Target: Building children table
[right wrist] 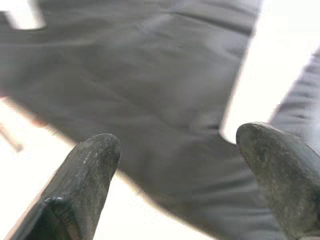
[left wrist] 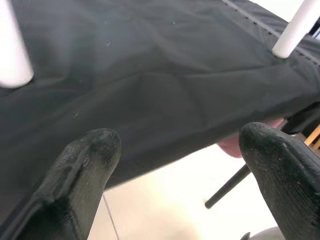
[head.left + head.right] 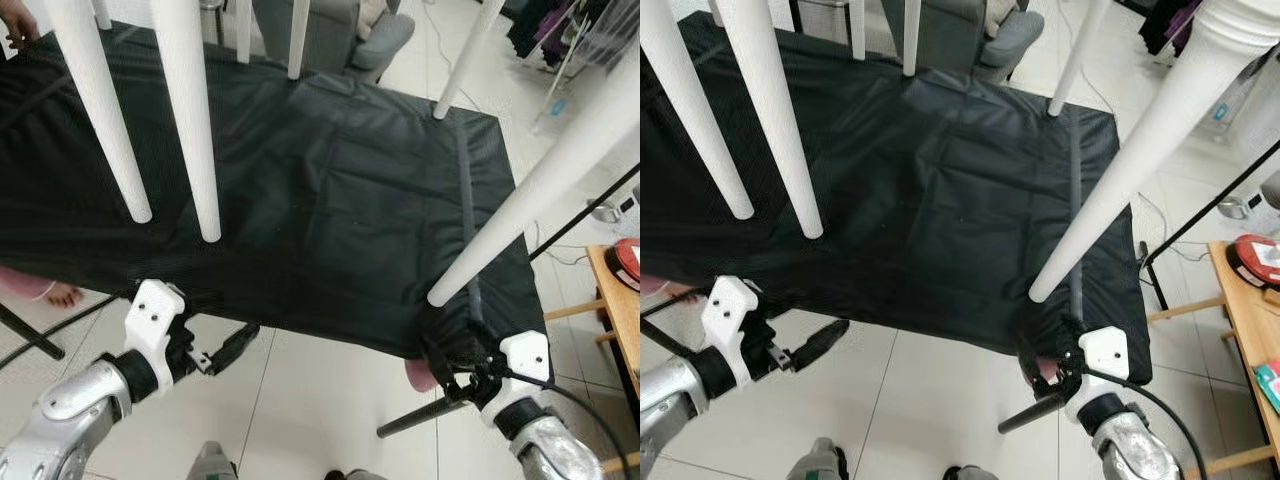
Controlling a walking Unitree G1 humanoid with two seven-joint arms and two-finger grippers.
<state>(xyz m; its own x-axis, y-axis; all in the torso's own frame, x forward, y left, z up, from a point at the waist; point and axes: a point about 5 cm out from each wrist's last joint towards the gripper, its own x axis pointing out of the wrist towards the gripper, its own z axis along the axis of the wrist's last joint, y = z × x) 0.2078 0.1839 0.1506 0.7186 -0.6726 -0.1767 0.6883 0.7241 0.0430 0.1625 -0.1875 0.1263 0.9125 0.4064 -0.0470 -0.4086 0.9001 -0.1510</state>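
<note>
Several white table legs stand upright on a black cloth (image 3: 320, 190) spread over a flat surface. Two of them (image 3: 100, 110) (image 3: 190, 120) are on the left, and a long one (image 3: 530, 200) leans in from the right, its foot near the cloth's front right corner. My left gripper (image 3: 228, 348) hovers just below the cloth's front edge, open, its fingertips (image 2: 92, 150) apart with nothing between them. My right gripper (image 3: 447, 365) is at the front right corner, close under the long leg's foot, open, with its fingertips (image 1: 95, 150) spread before the cloth.
A wooden side table (image 3: 612, 300) with a red object (image 3: 628, 262) stands at the right. A grey armchair (image 3: 350, 35) is behind the cloth. A black stand pole (image 3: 420, 415) lies low near my right gripper. A person's foot (image 3: 62, 294) is at the left.
</note>
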